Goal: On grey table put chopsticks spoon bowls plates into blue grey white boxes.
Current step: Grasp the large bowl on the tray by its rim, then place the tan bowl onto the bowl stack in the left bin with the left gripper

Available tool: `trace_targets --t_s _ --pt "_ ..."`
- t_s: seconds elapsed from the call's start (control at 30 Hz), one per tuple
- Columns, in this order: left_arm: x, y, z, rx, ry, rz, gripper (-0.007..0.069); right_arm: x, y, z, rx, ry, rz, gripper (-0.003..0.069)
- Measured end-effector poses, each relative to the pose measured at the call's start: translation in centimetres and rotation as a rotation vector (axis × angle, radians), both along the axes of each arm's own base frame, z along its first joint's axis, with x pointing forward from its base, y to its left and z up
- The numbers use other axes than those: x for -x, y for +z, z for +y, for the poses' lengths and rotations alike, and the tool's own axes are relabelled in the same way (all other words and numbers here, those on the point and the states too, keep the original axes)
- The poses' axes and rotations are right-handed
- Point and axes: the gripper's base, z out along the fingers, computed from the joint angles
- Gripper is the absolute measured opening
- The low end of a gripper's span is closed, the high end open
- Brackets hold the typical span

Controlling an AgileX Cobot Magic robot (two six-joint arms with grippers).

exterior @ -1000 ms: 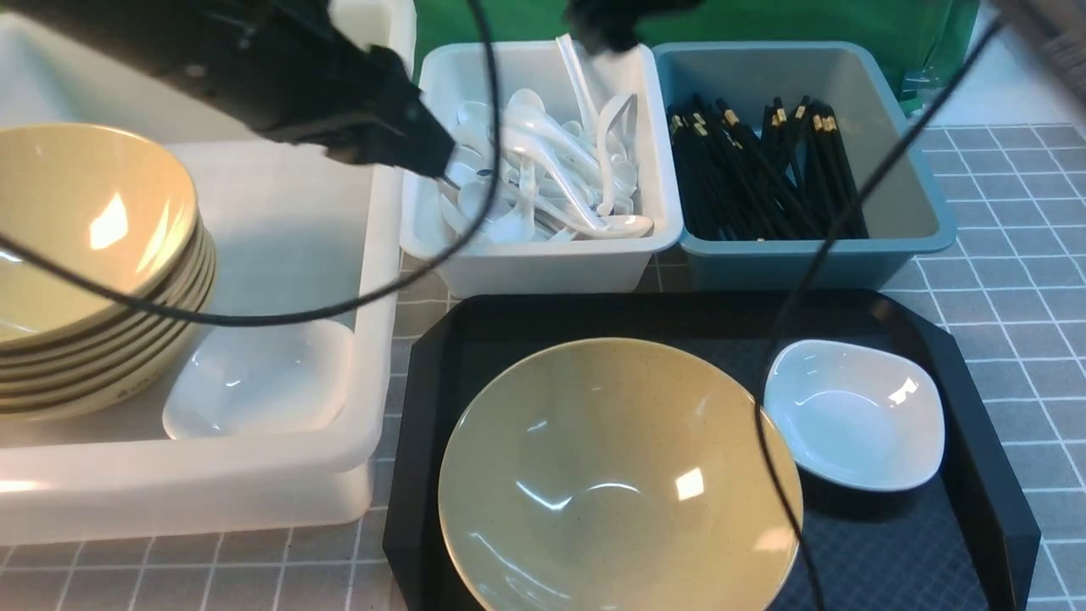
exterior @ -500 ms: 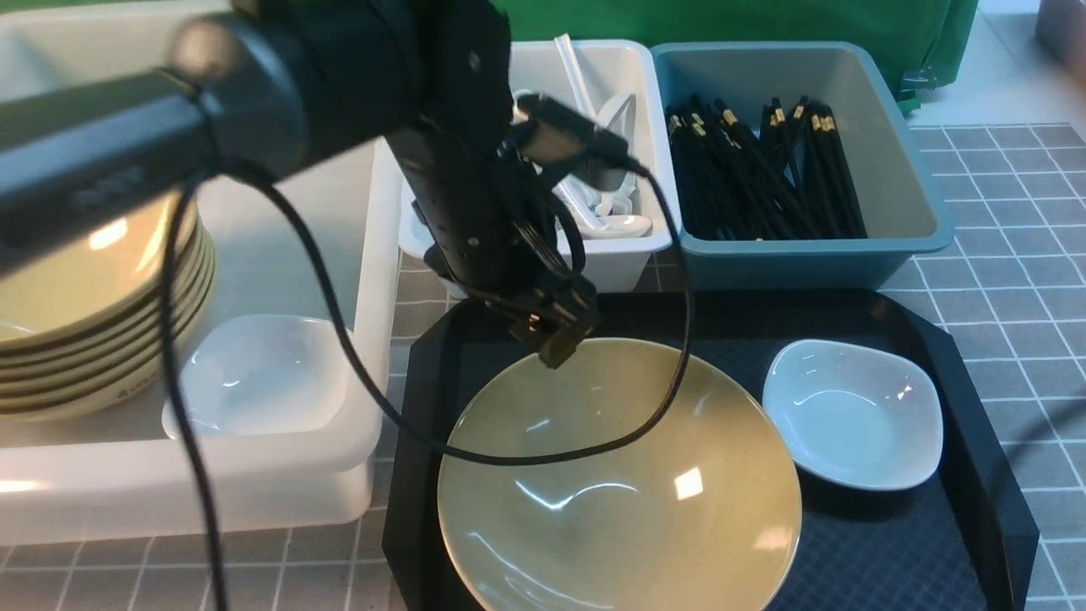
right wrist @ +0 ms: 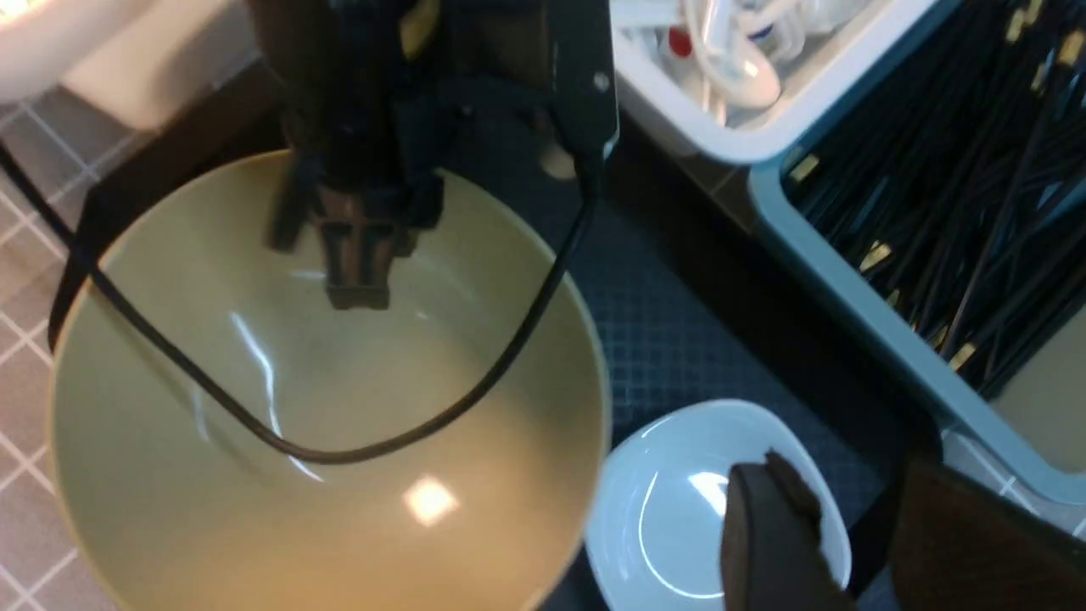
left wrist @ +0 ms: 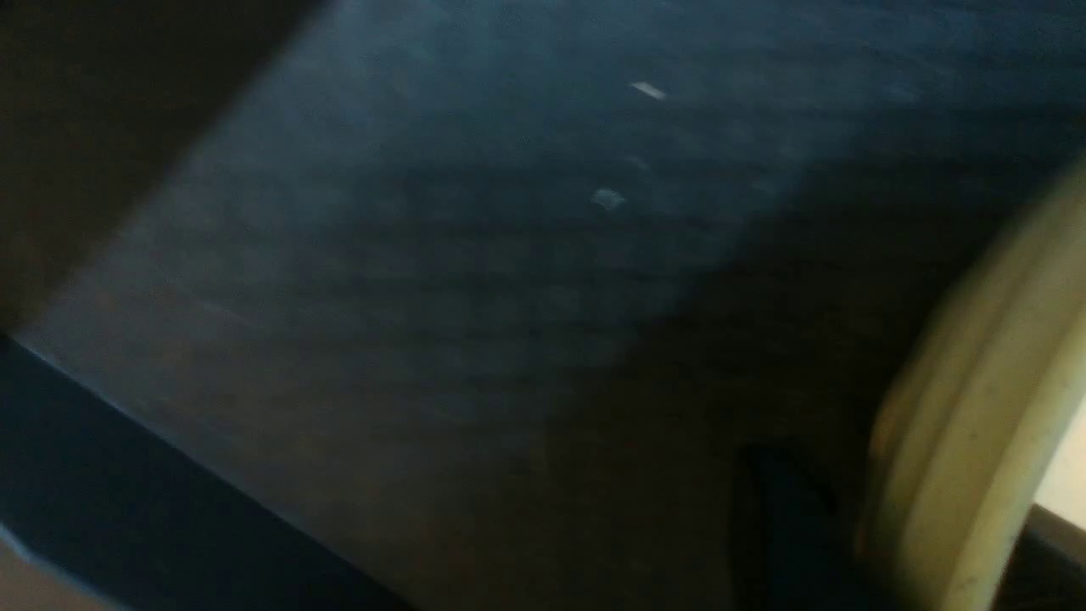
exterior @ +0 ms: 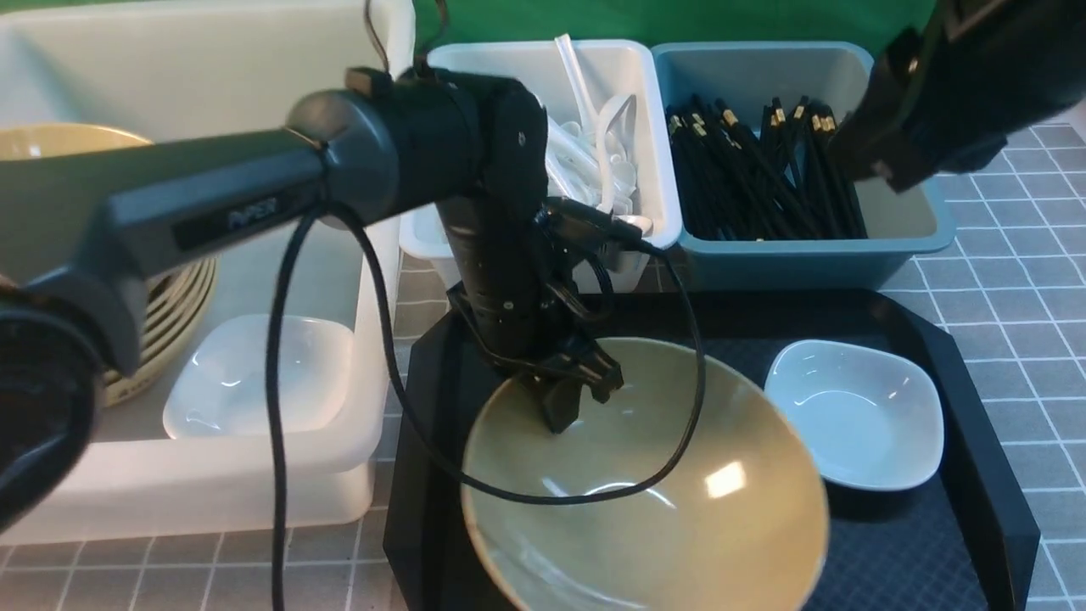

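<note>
Left tool (exterior: 564, 407) has come down since the earlier shot and now pinches the far rim of the glossy tan bowl (exterior: 679, 509), which looks tipped on the textured black tray (exterior: 976, 407). Right tool (right wrist: 848, 492) hangs open, empty, over the teal-blue chopstick box. Next up, probably: lift clear, then swing left into the translucent white box (exterior: 254, 475).

The grey table (exterior: 1010, 280) is ruled with thin white lines into small squares. The tray (exterior: 925, 560) is black with a fine cross-hatched texture. On it are a glossy tan-yellow bowl (exterior: 679, 526) and a glossy white plate (exterior: 853, 416). The stacked bowls (exterior: 161, 339) are the same tan with dark rim edges, in the translucent white box (exterior: 212, 492). White spoons (exterior: 594, 153) fill the pale grey-white box (exterior: 509, 59). Black chopsticks (exterior: 747, 182) with gold bands fill the teal-blue box (exterior: 806, 259). The backdrop (exterior: 679, 17) is green.
</note>
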Motion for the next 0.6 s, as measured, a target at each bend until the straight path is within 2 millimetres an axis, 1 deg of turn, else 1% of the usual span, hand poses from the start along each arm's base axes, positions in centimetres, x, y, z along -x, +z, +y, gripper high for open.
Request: trace_targets --t_s 0.03,0.13,0.17,0.2,0.23,0.27,0.3,0.33,0.37,0.43,0.47,0.5,0.53,0.57,0.6 --pt "0.1 0.6 0.1 0.008 0.0 -0.008 0.0042 0.0 -0.1 0.0 -0.001 0.002 0.002 0.0232" --pt "0.7 3.3 0.6 0.031 0.006 -0.076 0.0006 0.0 -0.2 0.1 0.002 0.008 0.004 0.0204" --pt "1.1 5.2 1.1 0.052 0.023 -0.122 0.0002 0.0 -0.2 0.1 0.007 0.024 0.003 0.0183" --pt "1.1 5.4 1.3 0.054 0.028 -0.131 0.0003 0.1 -0.2 0.2 0.008 0.029 0.002 0.0178" --pt "1.3 7.6 2.4 0.073 0.042 -0.199 0.0004 0.3 -0.2 0.5 0.013 0.057 -0.001 0.0146" --pt "1.5 8.8 3.2 0.092 0.066 -0.222 0.0004 0.5 -0.2 0.8 0.017 0.079 -0.004 0.0124" --pt "1.7 10.5 4.4 0.122 0.106 -0.251 0.0004 0.7 -0.2 1.3 0.018 0.106 -0.008 0.009" --pt "1.9 12.4 6.4 0.169 0.17 -0.283 0.0002 1.1 -0.1 1.9 0.016 0.143 -0.02 0.0064" --pt "2.2 13.7 7.4 0.201 0.199 -0.303 0.0002 1.3 -0.1 2.4 0.013 0.168 -0.031 0.0045" --pt "2.8 16.5 10.9 0.269 0.307 -0.35 0.0002 1.9 0.1 3.7 0.0 0.232 -0.067 0.0034" --pt "3.0 17.4 12.5 0.286 0.355 -0.37 0.0002 2.2 0.2 4.1 -0.007 0.255 -0.082 0.0033" --pt "3.4 18.5 14.6 0.308 0.419 -0.395 0.0002 2.4 0.3 4.6 -0.014 0.276 -0.094 0.0033" --pt "4.0 19.8 17.6 0.331 0.517 -0.43 0.0002 2.9 0.5 5.3 -0.027 0.314 -0.119 0.0033" --pt "4.1 20.0 18.1 0.329 0.531 -0.437 0.0002 3.0 0.5 5.5 -0.029 0.323 -0.124 0.0033" --pt "4.5 20.6 20.3 0.334 0.605 -0.46 0.0002 3.1 0.5 5.7 -0.031 0.334 -0.132 0.0033"
